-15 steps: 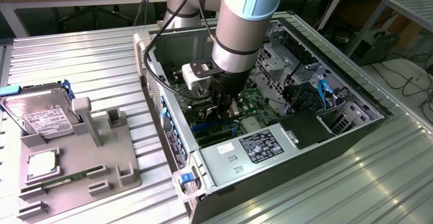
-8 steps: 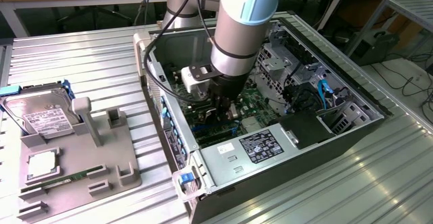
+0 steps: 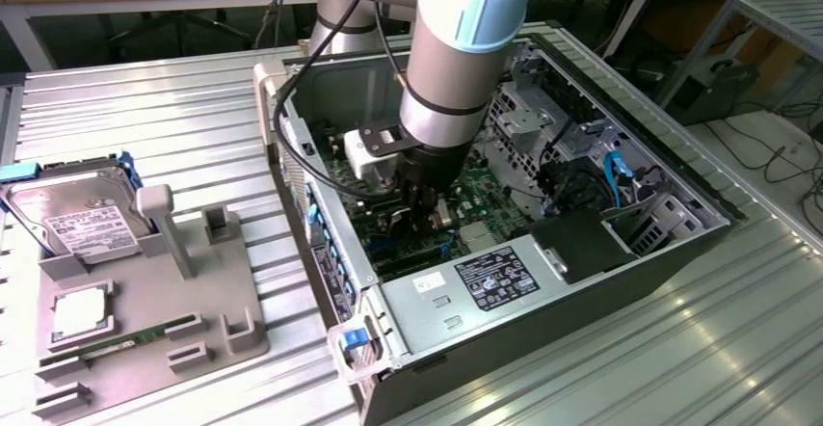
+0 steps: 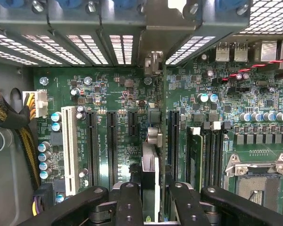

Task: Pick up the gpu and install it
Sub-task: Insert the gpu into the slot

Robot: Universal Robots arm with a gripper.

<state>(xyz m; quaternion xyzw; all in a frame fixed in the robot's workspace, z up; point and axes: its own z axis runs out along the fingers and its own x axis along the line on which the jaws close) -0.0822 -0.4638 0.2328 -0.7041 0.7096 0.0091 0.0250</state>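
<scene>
end effector (image 4: 151, 197): seen right up close in the wrist view, black fingers (image 4: 128, 207) clamped on the gpu, one on each side of the card

gpu (image 4: 151, 162): held edge-on, so just a thin strip is seen; long axis is run straight away from the end effector toward the case's rear vents, lined up with the slots; its far end is seen at the metal rear wall

motherboard (image 4: 118, 94): green board below the card, with black expansion slots (image 4: 112, 146) and a white slot (image 4: 68, 146) just beside it

pc case (image 3: 579, 281): laid open on the counter (image 3: 154, 118), arm reached down inside it

parts tray (image 3: 142, 320): on the exterior view's left, well apart from the case, with a hard drive (image 3: 77, 219) stood in it
</scene>
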